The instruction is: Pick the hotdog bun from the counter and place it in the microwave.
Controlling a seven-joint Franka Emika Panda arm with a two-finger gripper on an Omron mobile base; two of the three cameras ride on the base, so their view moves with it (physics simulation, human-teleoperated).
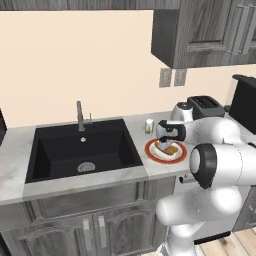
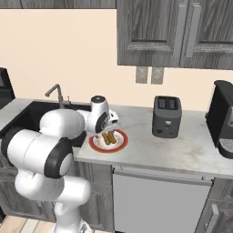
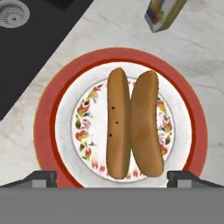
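The hotdog bun, an orange-brown roll split lengthwise, lies on a red-rimmed white plate on the marbled counter. My gripper hangs straight above it, open, with one dark fingertip on each side of the bun's near end and nothing held. From the base, the gripper points down over the bun and plate, just right of the sink. On the right base view the gripper hovers over the bun. The microwave is out of view.
A black sink with a faucet lies left of the plate. A small shaker stands just behind the plate. Further right are a black toaster and a coffee machine. Cabinets hang overhead.
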